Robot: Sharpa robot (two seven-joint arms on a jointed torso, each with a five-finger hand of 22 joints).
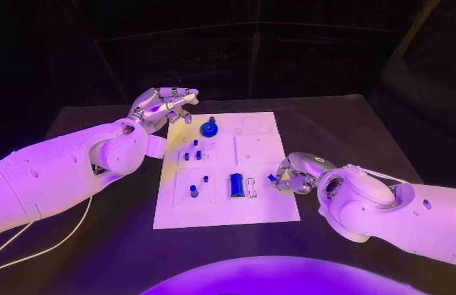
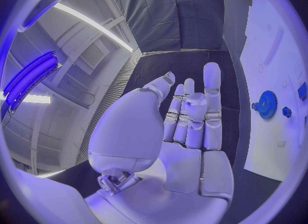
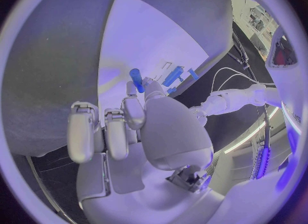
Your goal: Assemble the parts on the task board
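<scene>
Right hand (image 1: 292, 174) sits at the right edge of the white task board (image 1: 266, 206). It pinches a small blue peg (image 3: 136, 78) between its thumb and a finger, with its other fingers curled in beside them. In the right wrist view the peg sticks up past the fingertips, over the board.

Left hand (image 1: 163, 105) is up by the far left corner of the board. Its fingers are close together and partly curled, and it holds nothing. In the left wrist view the palm is bare.

On the board, a blue gear (image 1: 209, 129) stands near the far end. A long blue block (image 1: 234, 186) lies in the middle of the near part. Some little blue pieces (image 1: 198, 155) stand between them, toward the left side.
</scene>
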